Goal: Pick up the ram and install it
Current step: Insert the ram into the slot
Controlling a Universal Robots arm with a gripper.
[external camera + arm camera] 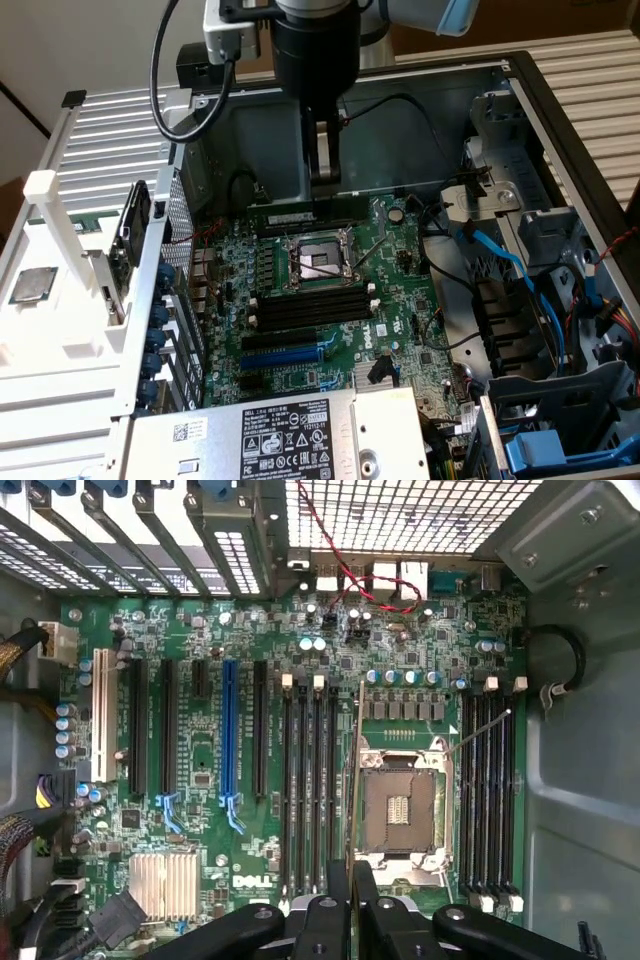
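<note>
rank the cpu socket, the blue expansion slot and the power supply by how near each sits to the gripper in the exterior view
1. CPU socket: nearest, mid-board, just past the ram that the gripper holds.
2. Blue expansion slot: farther down the board, beyond the black memory slots.
3. Power supply: farthest, at the picture's bottom edge.

a ribbed grey tabletop (600, 70) carries an open computer case (260, 130) lying on its side. toward the tabletop's side at the exterior view's left stands a white rack (60, 340), a small chip (33, 285) on it.
</note>
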